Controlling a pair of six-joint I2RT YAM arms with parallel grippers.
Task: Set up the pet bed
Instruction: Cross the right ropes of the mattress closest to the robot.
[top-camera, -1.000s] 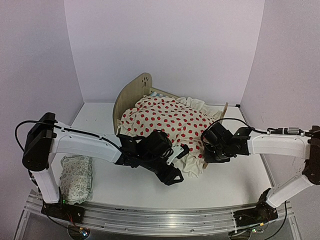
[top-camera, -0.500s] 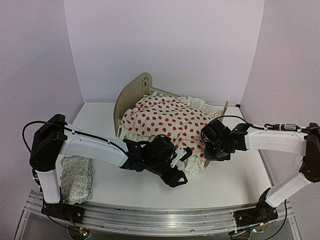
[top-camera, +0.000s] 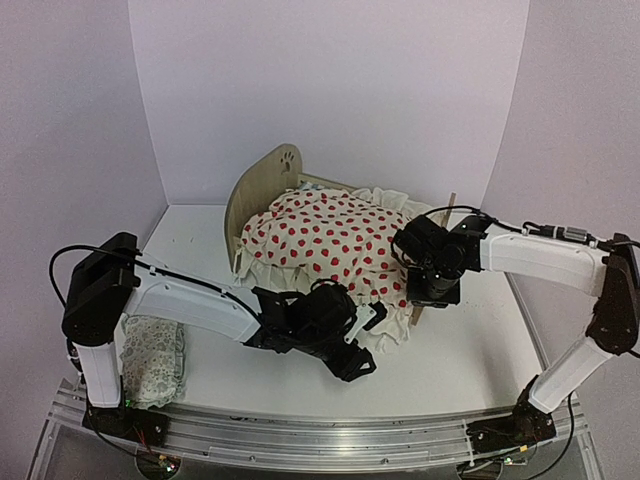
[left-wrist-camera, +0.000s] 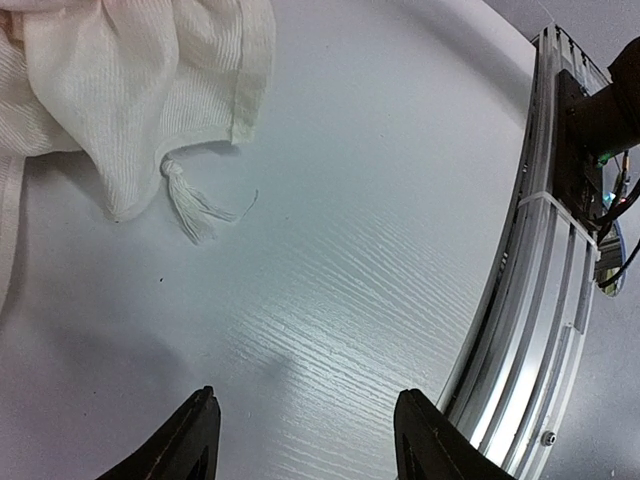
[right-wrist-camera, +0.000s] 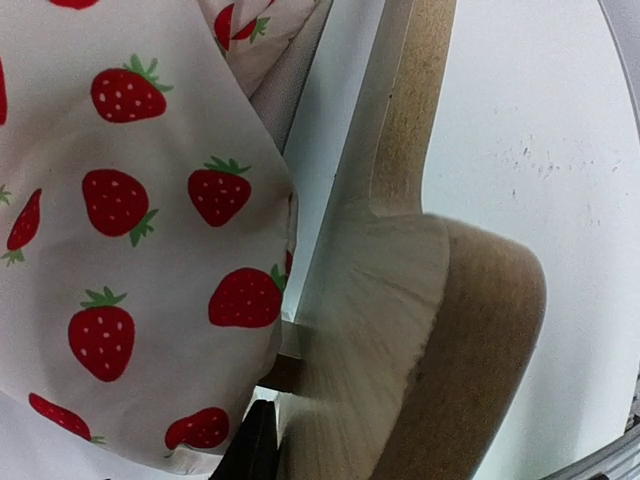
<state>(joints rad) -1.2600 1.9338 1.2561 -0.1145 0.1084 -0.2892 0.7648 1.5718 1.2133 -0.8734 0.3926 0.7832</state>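
Observation:
The pet bed (top-camera: 259, 192) stands mid-table, its rounded headboard with the paw cutout on the left. A cream blanket with red strawberries (top-camera: 335, 238) is draped over it and hides the mattress. My right gripper (top-camera: 428, 290) is at the bed's right end, shut on the thin plywood footboard (right-wrist-camera: 400, 330). One dark finger (right-wrist-camera: 256, 447) presses its left face; the other is hidden behind the board. In front of the bed my left gripper (top-camera: 357, 352) hangs open over bare table (left-wrist-camera: 308, 425), near the blanket's tasselled corner (left-wrist-camera: 190, 205).
A small pale patterned pillow (top-camera: 152, 355) lies at the front left by the left arm's base. The metal rail (left-wrist-camera: 560, 250) runs along the near table edge, close to my left gripper. White walls enclose the back and both sides.
My right gripper closed on the footboard and moved toward the back, and the bed's right end shifted slightly with it. The left gripper drifted slightly nearer the front edge, still open.

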